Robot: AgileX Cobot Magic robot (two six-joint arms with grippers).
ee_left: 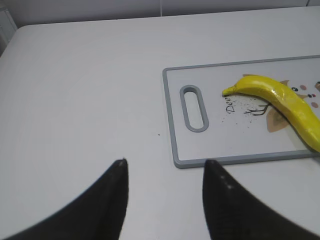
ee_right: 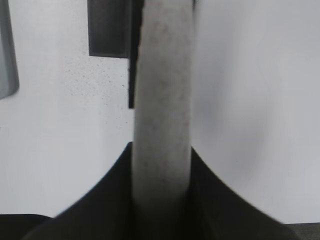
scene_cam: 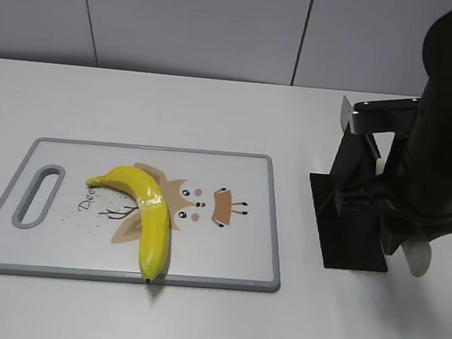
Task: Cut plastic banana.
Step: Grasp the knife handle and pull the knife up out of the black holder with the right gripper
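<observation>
Pale grey handle [ee_right: 162, 120] is seen clamped in the right end effector [ee_right: 161, 165], beside a black stand [scene_cam: 353, 222]. Left end effector [ee_left: 165, 175] is held wide above bare bench [ee_left: 85, 100]. Plastic banana [scene_cam: 146, 210] lies across the cutting board [scene_cam: 233, 258], dark tip overhanging its near edge.

Left tool [ee_left: 165, 200] gapes; right tool [ee_right: 162, 190] is clamped.

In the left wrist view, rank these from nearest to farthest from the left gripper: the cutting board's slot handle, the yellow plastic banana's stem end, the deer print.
From the left gripper, open over the bare table:
1. Slot handle, on the near left end of the grey-rimmed white cutting board.
2. Stem end of the yellow plastic banana, further right.
3. Deer print, partly under the banana, rightmost.
</observation>
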